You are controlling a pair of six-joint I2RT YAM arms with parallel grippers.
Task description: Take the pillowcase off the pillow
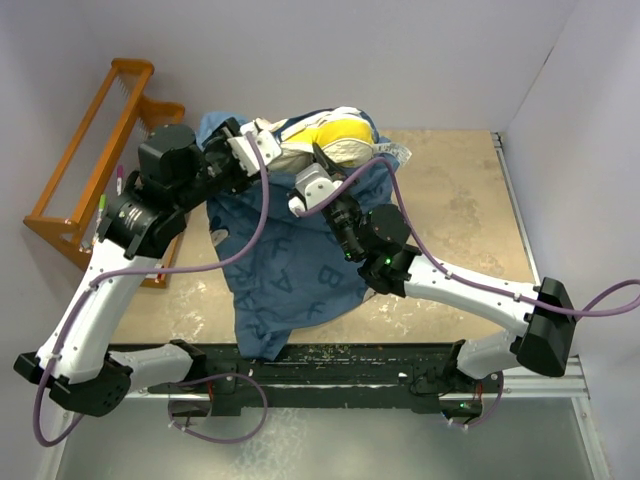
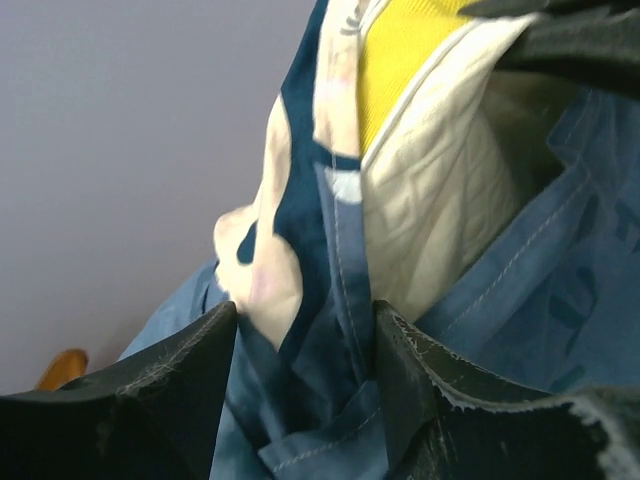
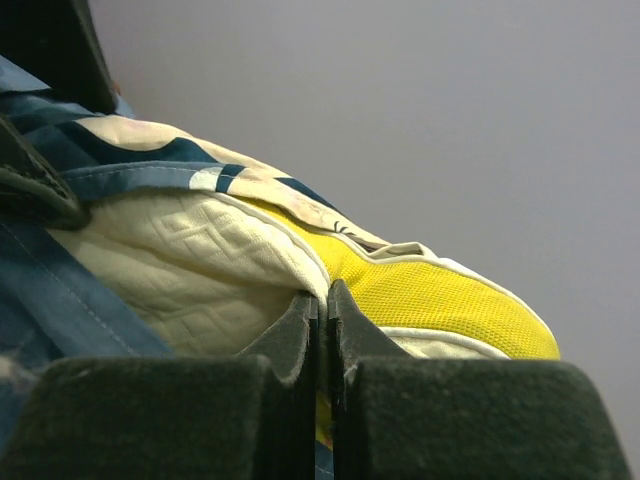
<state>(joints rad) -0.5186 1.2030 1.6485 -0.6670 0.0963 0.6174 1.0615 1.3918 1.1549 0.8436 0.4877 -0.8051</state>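
The pillowcase (image 1: 290, 280) hangs bunched from the far centre of the worktop (image 1: 455, 215) toward the near edge, with the cream and yellow end of the pillow (image 1: 338, 133) bared at its far side. The left end effector (image 2: 305, 318) is closing on a fold of its hem, and the right end effector (image 3: 325, 298) is pinched nearly shut on the pillow's seam. Best, I judge, that the right anchors while the left draws the cloth steadily nearward

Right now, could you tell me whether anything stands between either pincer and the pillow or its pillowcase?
Nothing visible does. The left pincer has a bunched fold of the pillowcase between its fingers, and the right pincer is closed directly on the exposed edge of the pillow.
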